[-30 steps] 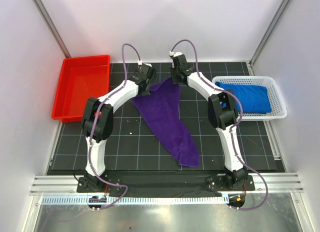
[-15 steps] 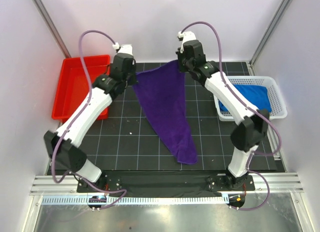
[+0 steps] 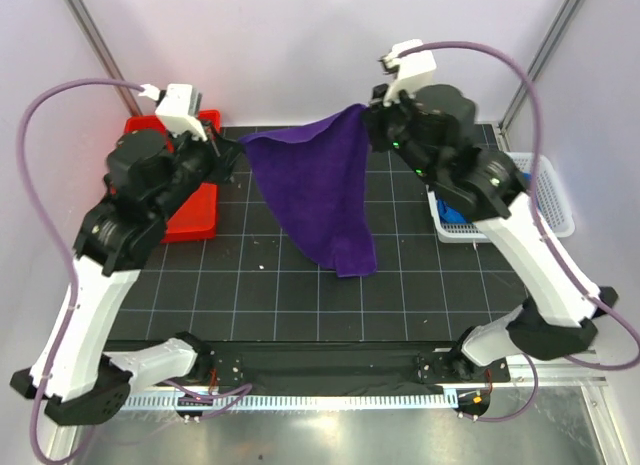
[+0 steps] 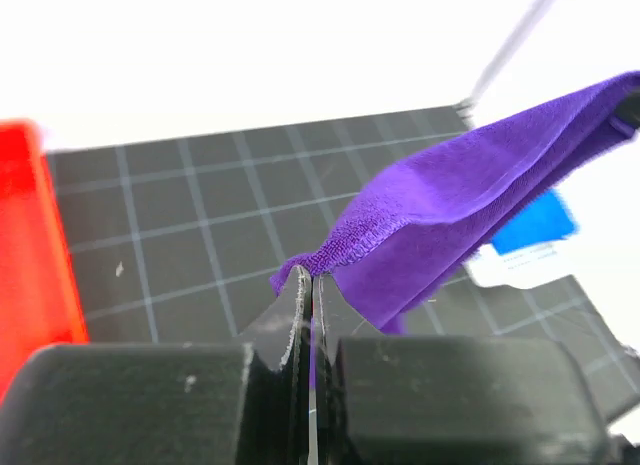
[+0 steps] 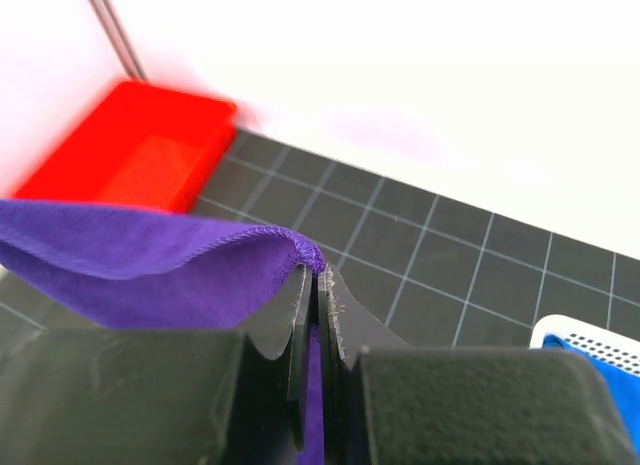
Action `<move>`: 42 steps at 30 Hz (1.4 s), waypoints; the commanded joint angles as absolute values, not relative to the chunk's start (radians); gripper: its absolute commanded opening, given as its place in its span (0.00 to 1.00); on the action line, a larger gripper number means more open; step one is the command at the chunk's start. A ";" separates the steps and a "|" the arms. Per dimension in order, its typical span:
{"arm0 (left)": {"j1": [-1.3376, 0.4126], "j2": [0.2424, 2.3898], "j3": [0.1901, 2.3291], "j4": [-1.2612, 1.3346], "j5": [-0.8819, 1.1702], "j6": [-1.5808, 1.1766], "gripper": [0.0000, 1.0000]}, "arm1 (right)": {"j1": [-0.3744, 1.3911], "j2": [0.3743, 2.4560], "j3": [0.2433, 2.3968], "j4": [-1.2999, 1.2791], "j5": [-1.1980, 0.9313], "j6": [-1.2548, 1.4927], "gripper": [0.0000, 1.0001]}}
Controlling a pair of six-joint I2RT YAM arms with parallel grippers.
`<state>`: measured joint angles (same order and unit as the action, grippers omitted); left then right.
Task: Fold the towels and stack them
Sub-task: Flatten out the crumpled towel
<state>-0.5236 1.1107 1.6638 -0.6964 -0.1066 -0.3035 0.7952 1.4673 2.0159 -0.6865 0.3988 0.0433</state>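
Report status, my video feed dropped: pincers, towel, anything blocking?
Both shut: left pincer and right pincer each hold a purple towel corner. Towel hangs spread between them. Nothing blocking: red tray, basket off to the sides.

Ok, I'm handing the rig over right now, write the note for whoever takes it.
Left gripper: shut on one top corner of the purple towel.
Right gripper: shut on the other corner.
Towel hangs spread between them over the mat.
Blue towel sits in the basket.
Done: no fold or stack in view.
Left: lay purple flat, fold it, fold blue, stack.
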 commanded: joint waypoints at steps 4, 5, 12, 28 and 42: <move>-0.526 1.005 1.741 -0.664 0.086 -0.229 0.00 | 0.798 1.315 2.048 -0.683 0.296 0.087 0.01; -0.526 0.987 1.764 -0.660 0.100 -0.226 0.00 | 0.798 1.289 2.049 -0.678 0.269 0.090 0.01; -0.526 0.920 1.799 -0.568 0.274 -0.213 0.00 | 0.798 1.226 2.068 -0.646 0.160 0.107 0.01; -0.525 1.067 1.815 -0.519 -0.024 -0.206 0.00 | 0.796 1.282 2.040 -0.598 0.247 0.034 0.01; -0.181 1.757 1.888 -0.222 0.138 -0.340 0.00 | 0.348 2.070 2.335 -0.419 0.012 0.130 0.01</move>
